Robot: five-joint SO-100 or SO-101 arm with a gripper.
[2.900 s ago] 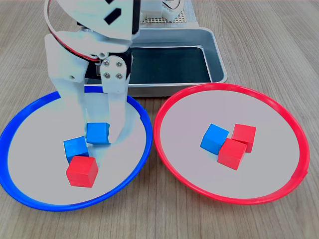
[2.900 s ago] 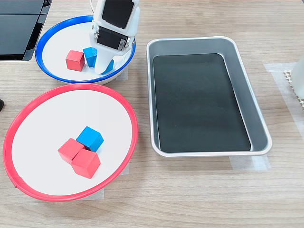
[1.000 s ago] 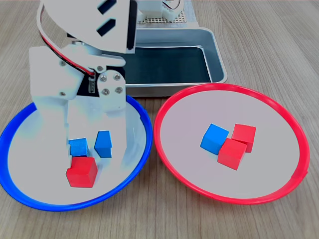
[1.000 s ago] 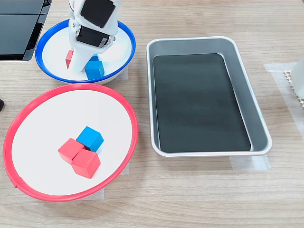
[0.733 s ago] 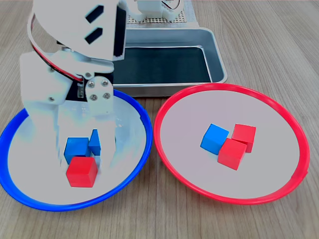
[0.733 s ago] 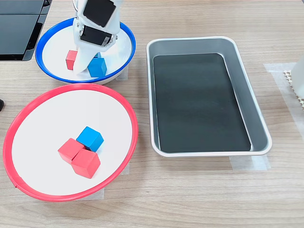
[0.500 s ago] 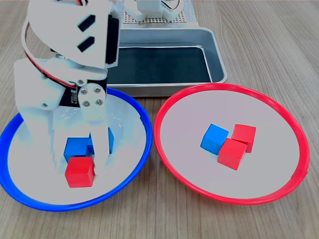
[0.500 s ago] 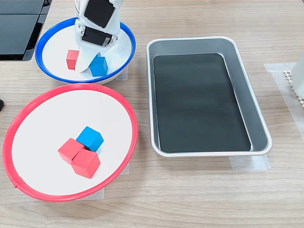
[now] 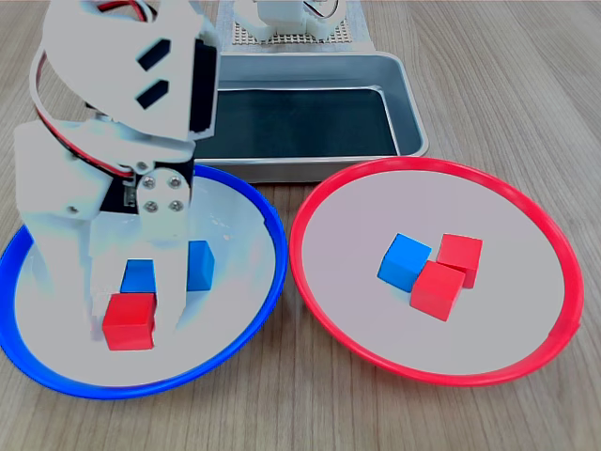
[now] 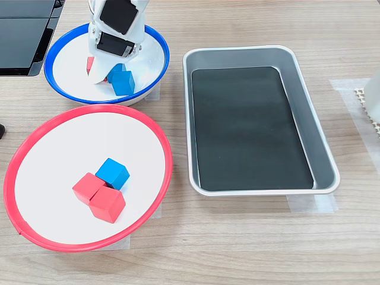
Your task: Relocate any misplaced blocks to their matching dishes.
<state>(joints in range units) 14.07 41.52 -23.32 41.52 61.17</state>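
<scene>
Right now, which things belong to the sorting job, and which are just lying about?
Job:
- blue-rimmed dish holding a red block and two blue blocks
- red-rimmed dish holding a blue block and two red blocks
- gripper

Lying about:
- metal tray

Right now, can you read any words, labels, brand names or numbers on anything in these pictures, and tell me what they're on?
None: no readable text shows in either exterior view.
The arm bears only black cut-out shapes, not letters.
The red block, the plates and the metal tray are unmarked.

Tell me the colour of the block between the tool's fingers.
Red block, clearest in the first exterior view.
</scene>
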